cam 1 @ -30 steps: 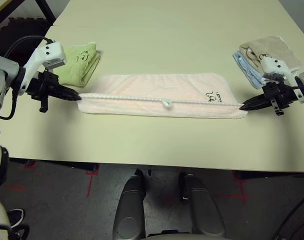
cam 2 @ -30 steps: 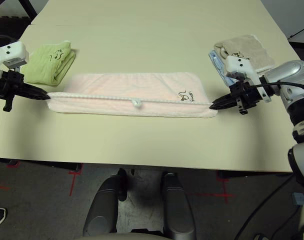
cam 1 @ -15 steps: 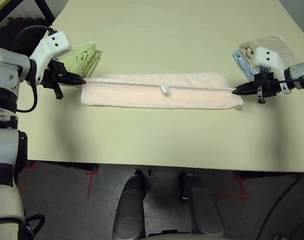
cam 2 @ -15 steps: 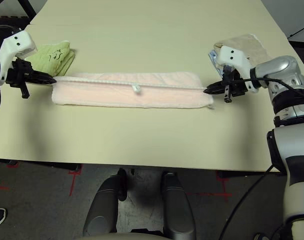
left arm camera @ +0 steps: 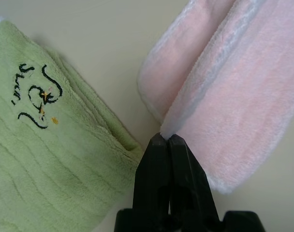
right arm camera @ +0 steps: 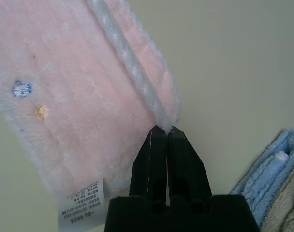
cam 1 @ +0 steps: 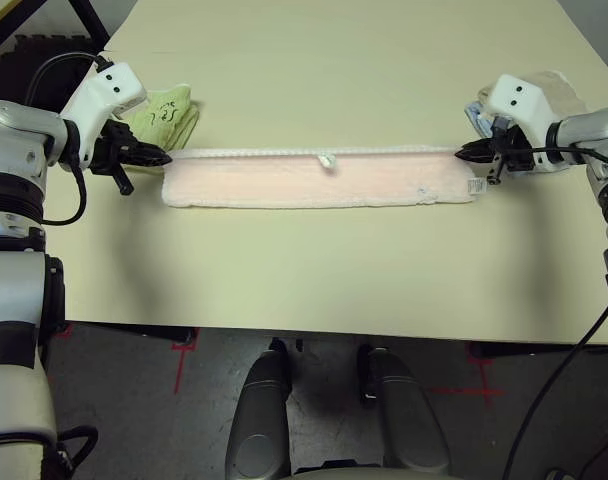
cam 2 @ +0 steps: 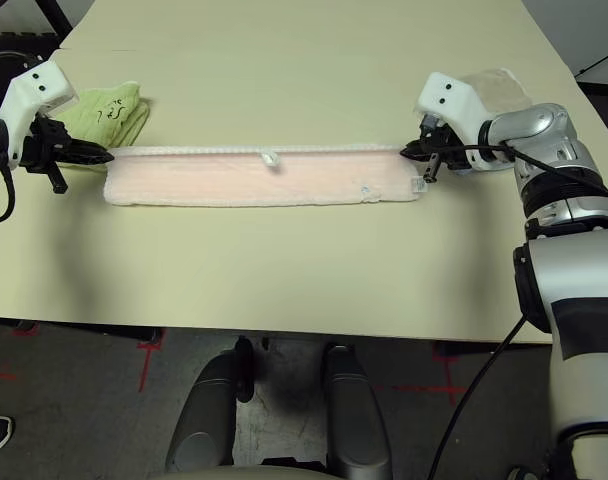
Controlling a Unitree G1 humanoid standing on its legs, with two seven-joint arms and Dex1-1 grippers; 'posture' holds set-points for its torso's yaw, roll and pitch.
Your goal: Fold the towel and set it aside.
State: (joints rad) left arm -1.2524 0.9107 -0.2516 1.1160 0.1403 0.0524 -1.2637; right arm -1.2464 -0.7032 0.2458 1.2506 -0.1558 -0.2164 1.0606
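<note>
The pink towel [cam 1: 319, 180] lies folded into a long narrow strip across the middle of the tan table [cam 1: 314, 280], running from nine o'clock to three o'clock, its white scalloped edge along the twelve o'clock side. A small white loop [cam 1: 327, 160] sits on that edge near the middle.

The left gripper [cam 1: 162, 158] pinches the towel's nine o'clock far corner, its two black fingers pressed together on the cloth. The right gripper [cam 1: 461, 153] pinches the three o'clock far corner in the same tight way.

At the towel's three o'clock end a white care tag [right arm camera: 82, 207] sticks out; the right wrist view shows rows of tiny print on it, too small to read. That same view picks up a small blue embroidered dot [right arm camera: 22, 89] and an orange fleck beside it on the pink pile, which in the head views are only faint specks.

The light green folded towel [left arm camera: 45, 159] lies at about ten o'clock from the strip, close against its end. The left wrist view shows black cursive embroidery [left arm camera: 36, 101] with small orange marks on it; the letters cannot be made out.

Behind the right gripper, at about two o'clock, sit a blue folded towel [right arm camera: 268, 164] and a beige one [cam 2: 502, 90]; the right wrist view shows the blue terry layers close beside the pinched corner.
</note>
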